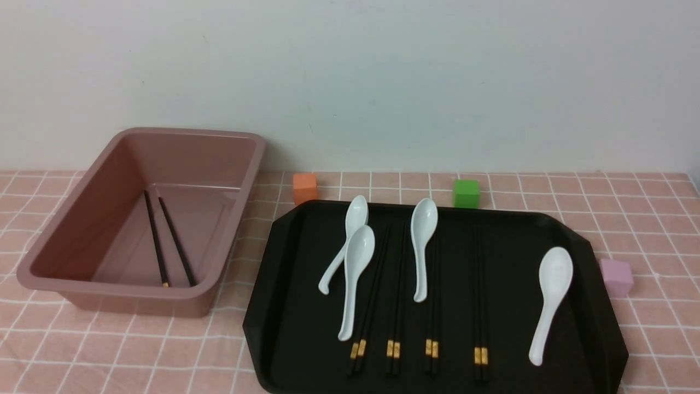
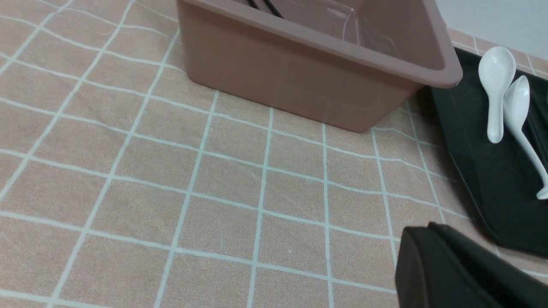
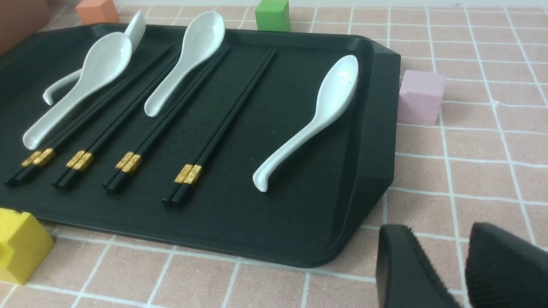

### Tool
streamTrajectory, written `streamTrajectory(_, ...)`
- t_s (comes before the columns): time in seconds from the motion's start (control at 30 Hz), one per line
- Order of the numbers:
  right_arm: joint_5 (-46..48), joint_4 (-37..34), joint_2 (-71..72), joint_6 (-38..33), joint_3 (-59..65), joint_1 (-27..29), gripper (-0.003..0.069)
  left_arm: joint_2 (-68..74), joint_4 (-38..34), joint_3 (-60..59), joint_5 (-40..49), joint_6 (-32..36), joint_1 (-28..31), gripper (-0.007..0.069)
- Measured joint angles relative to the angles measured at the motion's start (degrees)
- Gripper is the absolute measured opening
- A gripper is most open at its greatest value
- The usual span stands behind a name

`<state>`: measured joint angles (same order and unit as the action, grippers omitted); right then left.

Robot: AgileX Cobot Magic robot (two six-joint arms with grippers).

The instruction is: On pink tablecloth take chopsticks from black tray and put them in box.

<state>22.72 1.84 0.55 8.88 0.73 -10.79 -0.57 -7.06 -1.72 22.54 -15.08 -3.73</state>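
Four pairs of black chopsticks [image 1: 478,295] on the black tray [image 1: 508,306], gold bands toward its near edge, and two loose sticks [image 1: 175,241] on the floor of the pink-brown box [image 1: 115,284], toward the tablecloth's [image 1: 49,339] far left part. Lying apart from both grippers, untouched on tray and in box alike.

Seen only in the right wrist view: a yellow cube [image 3: 21,246], just beside the tray's near edge. Shown whole in the front view: the box, only partly caught by the left wrist view. Visible in both front and right wrist views: an orange cube [image 1: 305,188] and a green cube [image 1: 466,193] by the tray's far edge, a pink cube [image 1: 616,277] beside its right edge, four white spoons [image 1: 552,284] on it.

Left gripper [image 2: 430,226]: fingers together, with nothing visibly gripped. Right gripper [image 3: 439,226]: fingers parted by a modest gap, nothing between the tips. Neither to be seen in the front view.
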Motion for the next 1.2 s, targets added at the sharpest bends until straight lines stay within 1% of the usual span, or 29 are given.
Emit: streamTrajectory(1.2, 0.0, 0.0, 0.0, 0.0, 0.0, 0.0, 0.0240, 0.0, 0.0, 0.0, 0.0, 0.0, 0.0, 0.0018)
